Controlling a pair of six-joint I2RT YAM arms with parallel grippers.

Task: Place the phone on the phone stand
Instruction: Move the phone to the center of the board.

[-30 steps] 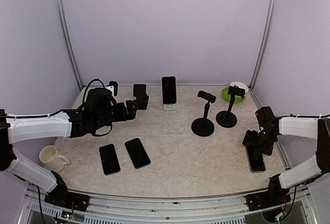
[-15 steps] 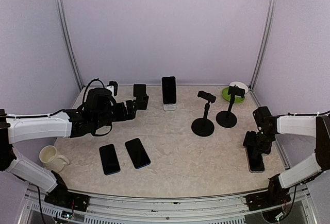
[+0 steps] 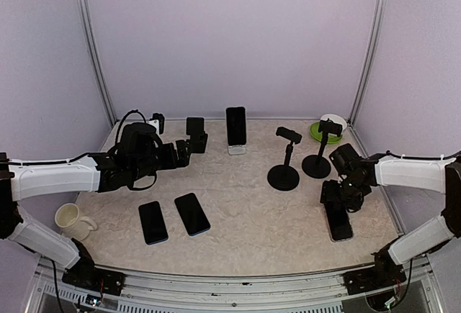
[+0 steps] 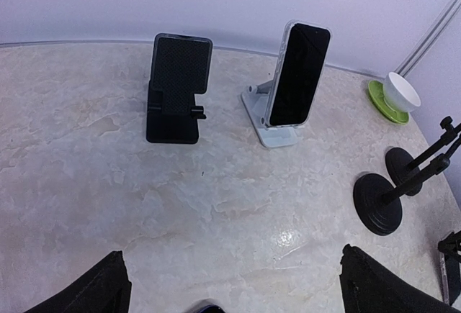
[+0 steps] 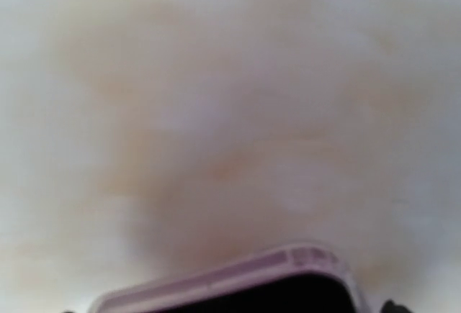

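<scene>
**A:** Where is the phone for the coming move to be found?

**B:** On the right side, close to the near edge. A phone in a pale case [image 3: 340, 227] is held over the worktop [image 3: 245, 212] by the right claw, its long axis running roughly near to far. The right claw [image 3: 336, 203] is set over its far end, so the phone stretches away from the claw toward the arm's base. The right arm is much the nearer of the two.

**A:** Is it gripped?

**B:** Yes, though in the right wrist view only the rounded end of the case is seen, blurred, low in the picture, and no contact is shown.

**A:** And on the left?

**B:** Two dark phones [image 3: 153, 221] [image 3: 192, 214] are laid flat side by side. The left claw [image 4: 230, 277] is held wide beyond them, with nothing between its fingers.

**A:** Which stands are free?

**B:** Just beyond the right claw, a little to its left, two pole stands on round bases [image 3: 284, 176] [image 3: 317, 165] are seen with empty clamps. Farther back, the black desk stand [image 4: 176, 90] is empty, while the white stand [image 4: 270, 129] beside it is occupied by an upright phone [image 4: 297, 75]. The pole stands are judged the shorter reach.

**A:** Any containers?

**B:** A mug [image 3: 70, 217] is seen at the near left and a white cup [image 4: 400, 90] on a green saucer at the far right. What is held in either cannot be made out.
</scene>
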